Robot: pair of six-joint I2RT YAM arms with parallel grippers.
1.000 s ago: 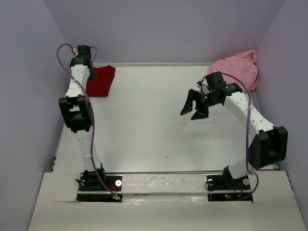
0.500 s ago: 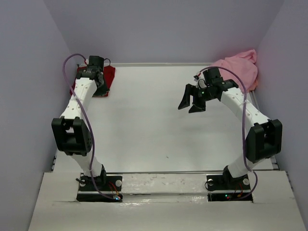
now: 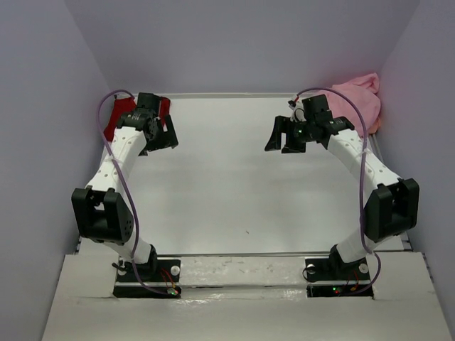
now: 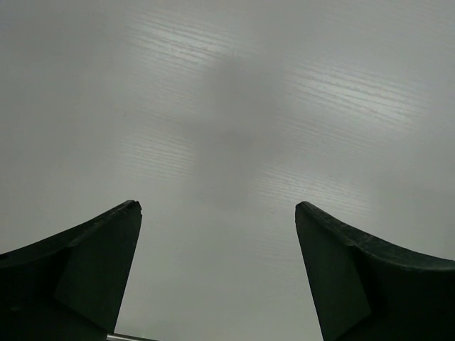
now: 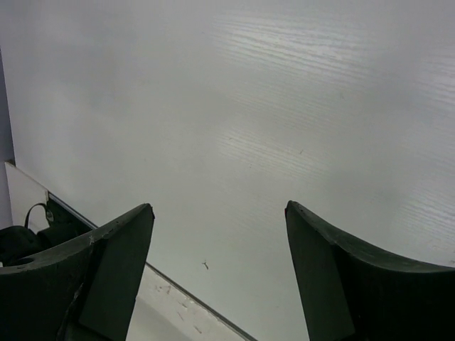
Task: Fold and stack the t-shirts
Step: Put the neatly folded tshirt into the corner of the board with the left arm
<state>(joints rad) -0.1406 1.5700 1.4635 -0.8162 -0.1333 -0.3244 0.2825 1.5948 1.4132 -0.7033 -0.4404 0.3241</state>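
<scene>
The dark red t-shirt (image 3: 118, 118) lies folded in the far left corner of the table, partly hidden behind my left arm. A light pink t-shirt (image 3: 357, 99) sits bunched in the far right corner. My left gripper (image 3: 164, 133) hangs open just right of the red shirt, holding nothing; in its wrist view the gripper (image 4: 217, 207) shows only bare table between the fingers. Left of the pink shirt, my right gripper (image 3: 283, 136) is open and empty too, and in the right wrist view that gripper (image 5: 219, 206) frames only white tabletop.
The white table (image 3: 227, 177) is enclosed by lilac walls on the left, back and right. Both arm bases stand on the near ledge (image 3: 242, 273). The table's near edge (image 5: 163, 280) shows in the right wrist view.
My left gripper let go of the red shirt, opened wide and swung right and toward the front off it. The right gripper moved toward the back, staying open.
</scene>
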